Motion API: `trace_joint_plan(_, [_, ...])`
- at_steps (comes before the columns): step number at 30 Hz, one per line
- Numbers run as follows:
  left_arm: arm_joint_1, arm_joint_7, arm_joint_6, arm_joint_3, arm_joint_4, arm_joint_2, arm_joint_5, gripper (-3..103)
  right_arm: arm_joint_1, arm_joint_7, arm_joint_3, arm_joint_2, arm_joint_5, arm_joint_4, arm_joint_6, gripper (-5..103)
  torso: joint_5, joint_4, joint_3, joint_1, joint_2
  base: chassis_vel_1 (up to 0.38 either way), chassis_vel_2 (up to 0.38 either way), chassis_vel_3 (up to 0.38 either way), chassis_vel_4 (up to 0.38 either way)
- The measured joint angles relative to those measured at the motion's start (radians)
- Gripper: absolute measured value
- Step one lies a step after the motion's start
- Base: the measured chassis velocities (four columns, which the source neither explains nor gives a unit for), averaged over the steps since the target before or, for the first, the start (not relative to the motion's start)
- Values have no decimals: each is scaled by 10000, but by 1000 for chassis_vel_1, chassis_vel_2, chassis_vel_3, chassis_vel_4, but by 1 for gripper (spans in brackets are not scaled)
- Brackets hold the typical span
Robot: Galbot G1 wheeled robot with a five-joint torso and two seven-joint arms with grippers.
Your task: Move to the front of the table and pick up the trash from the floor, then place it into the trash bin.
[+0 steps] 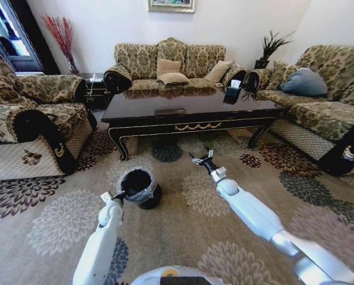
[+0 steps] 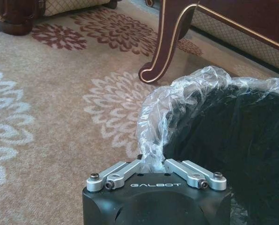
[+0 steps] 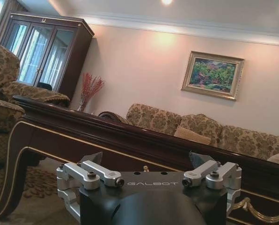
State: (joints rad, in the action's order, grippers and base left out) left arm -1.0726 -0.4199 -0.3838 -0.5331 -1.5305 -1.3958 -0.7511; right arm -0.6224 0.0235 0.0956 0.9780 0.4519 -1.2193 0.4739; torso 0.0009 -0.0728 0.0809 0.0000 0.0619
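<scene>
The floor (image 1: 224, 219) in front of the table is covered by a beige carpet with big flower shapes in cream, dark red and blue-grey. Three patterned sofas (image 1: 171, 65) stand around the table: one behind it against the wall, one on the robot's left of it, one on the robot's right.

The table (image 1: 189, 110) is long, low and made of dark glossy wood, with gold trim on its front edge and curved legs. It stands across the carpet, ahead of both arms. A small dark box (image 1: 233, 92) sits on its top near the far right corner.

The trash bin (image 1: 139, 187) is a small round black one with a crinkly clear bag folded over its rim. It stands on the carpet in front of the table, toward the table's left end and well short of the near left leg. In the left wrist view that curved leg (image 2: 170, 44) shows just beyond the bin (image 2: 233, 140).

The left tool (image 1: 119, 196) is at the bin's near rim, on the side away from the table. In the left wrist view its fingers are drawn together with the plastic bag (image 2: 153, 126) bunched between them, so it is clenched on the bag at the rim.

The right tool (image 1: 202, 159) hangs above the carpet in front of the table's middle, aimed at the table. Its fingers (image 3: 198, 159) are spread apart and hold nothing.

No paper, bottle or other trash can be made out on the carpet around the table.
</scene>
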Motion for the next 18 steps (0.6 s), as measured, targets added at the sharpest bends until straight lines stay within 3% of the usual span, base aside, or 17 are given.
trace_joint_plan(6, [-148, -47, -70, -91, -138, 39, -40, 2, -29, 175, -91, 54, -12, 214, 116, 100, -9, -3, 2, 0, -1, 0, 0, 0, 0])
trace_joint_plan(10, [-330, -233, -440, -210, -592, 234, -379, 2, 123, 240, 5, 200, -15, 363, 124, 100, -19, -4, 5, 0, -1, 0, 0, 0, 0])
trace_joint_plan(18, [-614, -309, -670, -372, -1014, 532, -688, 2, 170, 264, 112, 505, -200, 512, 137, 100, -14, -1, 5, 0, -1, 0, 0, 0, 0])
